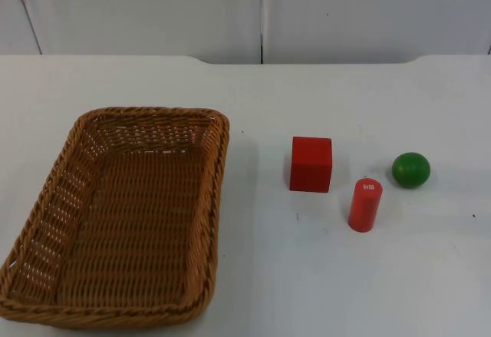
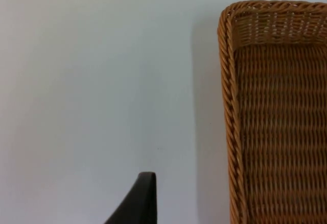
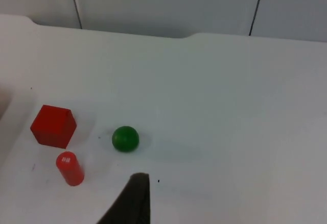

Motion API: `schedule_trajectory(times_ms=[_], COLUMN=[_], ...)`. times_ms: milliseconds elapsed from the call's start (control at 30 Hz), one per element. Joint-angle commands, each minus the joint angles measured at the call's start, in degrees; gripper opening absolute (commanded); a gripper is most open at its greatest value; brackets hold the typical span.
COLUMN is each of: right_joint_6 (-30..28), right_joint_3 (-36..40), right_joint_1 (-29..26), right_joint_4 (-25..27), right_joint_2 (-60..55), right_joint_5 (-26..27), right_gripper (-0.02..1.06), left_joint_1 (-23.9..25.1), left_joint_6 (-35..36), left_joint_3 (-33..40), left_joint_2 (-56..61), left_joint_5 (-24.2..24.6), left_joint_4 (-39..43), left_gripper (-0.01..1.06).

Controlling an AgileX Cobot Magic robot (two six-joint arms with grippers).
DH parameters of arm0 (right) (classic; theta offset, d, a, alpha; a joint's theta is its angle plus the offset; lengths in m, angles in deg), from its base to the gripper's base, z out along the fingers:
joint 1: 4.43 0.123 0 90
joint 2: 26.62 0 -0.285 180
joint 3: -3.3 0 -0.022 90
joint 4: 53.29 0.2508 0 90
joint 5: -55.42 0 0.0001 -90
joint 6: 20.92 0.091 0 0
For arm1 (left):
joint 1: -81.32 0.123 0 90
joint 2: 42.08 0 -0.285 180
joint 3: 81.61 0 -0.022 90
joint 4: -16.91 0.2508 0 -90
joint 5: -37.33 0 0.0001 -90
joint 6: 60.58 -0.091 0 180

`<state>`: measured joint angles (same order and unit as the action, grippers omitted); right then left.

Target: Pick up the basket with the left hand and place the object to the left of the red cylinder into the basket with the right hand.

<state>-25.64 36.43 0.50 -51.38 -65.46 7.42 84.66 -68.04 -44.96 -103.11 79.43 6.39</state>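
Wicker basket (image 1: 123, 222) resting on the white table (image 1: 307, 275) at the left in the top view: rectangular, honey-brown, tightly woven floor, open lattice band along the walls, braided rim. Red cube (image 1: 311, 164) standing right of the basket and well apart from it, matte, sharp-edged, lit top face and darker front face. Red cylinder (image 1: 365, 205) upright just right of and nearer than the cube, pale mark on its top. Green ball (image 1: 411, 170) right of the cylinder, glossy. Left gripper (image 2: 138, 203) above bare table just beside the basket's rim corner (image 2: 228, 81), holding nothing; opening of the jaws cannot be told. Right gripper (image 3: 134, 203) over the table near the ball (image 3: 125, 139), cylinder (image 3: 69, 168) and cube (image 3: 53, 126), holding nothing; jaw opening likewise cannot be told.
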Motion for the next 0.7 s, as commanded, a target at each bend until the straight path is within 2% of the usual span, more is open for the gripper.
schedule_trajectory(times_ms=[0, 367, 667], right_joint_6=[0.0, -0.8, -1.6], right_joint_3=[-1.8, -12.1, -19.9], right_joint_1=[-0.2, -0.2, -0.2], right_joint_4=[-0.2, -0.2, -0.2], right_joint_2=[-3.1, -14.0, -20.4], right_joint_5=[2.0, 2.4, 2.4], right_gripper=[1.05, 1.05, 1.05], left_joint_1=[0.0, 0.0, 0.0], left_joint_6=[-1.3, -4.6, -13.3], left_joint_3=[-0.4, -0.4, -1.4], left_joint_2=[-0.2, -10.0, -23.4], left_joint_5=[0.3, -2.1, -7.2], left_joint_4=[-1.8, -4.6, -11.8], left_gripper=[1.05, 1.05, 1.05])
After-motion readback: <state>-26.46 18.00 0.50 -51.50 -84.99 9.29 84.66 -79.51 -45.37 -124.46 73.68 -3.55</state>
